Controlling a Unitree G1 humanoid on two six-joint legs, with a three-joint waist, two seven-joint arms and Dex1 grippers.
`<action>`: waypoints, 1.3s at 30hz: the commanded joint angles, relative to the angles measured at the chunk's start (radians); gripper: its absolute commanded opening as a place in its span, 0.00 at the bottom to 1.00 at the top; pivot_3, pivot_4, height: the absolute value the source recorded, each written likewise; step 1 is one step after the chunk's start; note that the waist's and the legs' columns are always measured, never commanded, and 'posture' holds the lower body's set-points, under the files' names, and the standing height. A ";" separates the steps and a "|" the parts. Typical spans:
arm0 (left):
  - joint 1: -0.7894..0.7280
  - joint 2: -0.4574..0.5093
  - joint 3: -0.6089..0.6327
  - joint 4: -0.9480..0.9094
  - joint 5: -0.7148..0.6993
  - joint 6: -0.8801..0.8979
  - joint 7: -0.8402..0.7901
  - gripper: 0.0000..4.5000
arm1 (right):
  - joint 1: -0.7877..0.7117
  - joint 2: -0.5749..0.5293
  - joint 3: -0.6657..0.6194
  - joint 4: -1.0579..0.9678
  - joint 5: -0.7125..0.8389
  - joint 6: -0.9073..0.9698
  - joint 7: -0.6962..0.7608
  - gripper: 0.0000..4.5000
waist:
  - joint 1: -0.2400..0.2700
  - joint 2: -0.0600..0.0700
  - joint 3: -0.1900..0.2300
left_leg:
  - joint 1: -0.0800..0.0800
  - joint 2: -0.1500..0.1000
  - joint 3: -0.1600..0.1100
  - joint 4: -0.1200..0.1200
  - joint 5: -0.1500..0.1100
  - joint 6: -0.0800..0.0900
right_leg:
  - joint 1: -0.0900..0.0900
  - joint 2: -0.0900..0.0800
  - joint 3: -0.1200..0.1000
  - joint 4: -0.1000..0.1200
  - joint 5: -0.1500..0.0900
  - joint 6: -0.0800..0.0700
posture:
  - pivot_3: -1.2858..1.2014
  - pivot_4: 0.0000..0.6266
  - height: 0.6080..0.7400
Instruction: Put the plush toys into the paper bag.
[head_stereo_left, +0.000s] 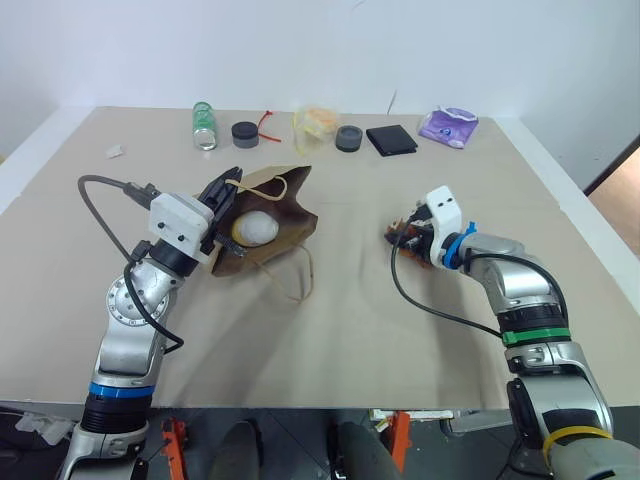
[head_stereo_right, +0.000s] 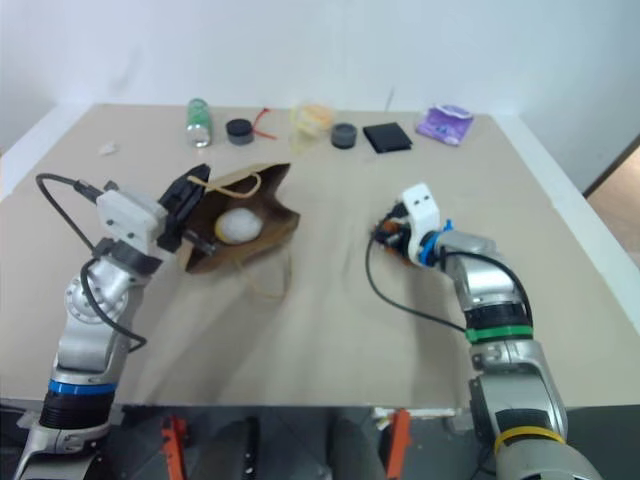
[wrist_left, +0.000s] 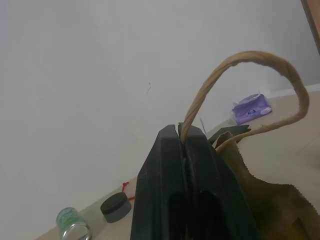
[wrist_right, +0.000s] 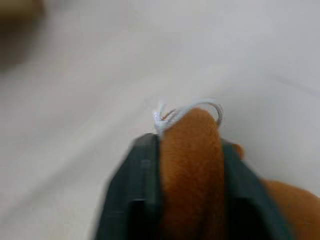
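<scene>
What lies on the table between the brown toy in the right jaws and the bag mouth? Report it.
Nothing visible: bare table separates the brown plush toy, clamped in the right gripper, from the paper bag.

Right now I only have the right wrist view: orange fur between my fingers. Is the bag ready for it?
Observer: Yes. The left gripper is shut on one handle of the paper bag, holding its mouth open.
Operator: Anything inside already?
Observer: The yellow and white egg toy sits in the opening.
Operator: Where is the bag from my right gripper?
Observer: To the left of the right gripper, across bare table. The brown-orange toy is clamped between the fingers.
</scene>
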 joint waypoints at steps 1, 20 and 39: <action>-0.020 0.000 0.015 -0.025 -0.011 -0.005 0.008 0.00 | -0.012 0.033 -0.080 -0.257 0.219 0.109 0.072 0.07 | -0.002 0.000 0.000 | 0.000 0.000 0.000 0.000 0.000 0.000 | 0.000 0.000 0.001 0.000 0.000 0.001 | 0.52 0.24 1.00; -0.020 -0.010 0.006 -0.051 -0.012 0.006 0.006 0.00 | -0.235 0.458 0.210 0.007 0.037 0.010 -0.174 0.07 | -0.001 0.000 0.000 | -0.002 0.000 0.000 0.001 -0.001 0.002 | -0.003 0.001 0.001 0.001 0.001 -0.001 | 0.52 0.24 1.00; -0.031 -0.020 0.018 -0.044 -0.022 0.023 0.036 0.00 | -0.142 0.377 0.167 -0.180 0.036 -0.080 -0.059 0.98 | 0.001 0.000 0.000 | -0.005 0.000 0.000 -0.001 -0.001 0.002 | -0.007 0.001 0.002 0.001 0.003 0.003 | 0.52 0.24 1.00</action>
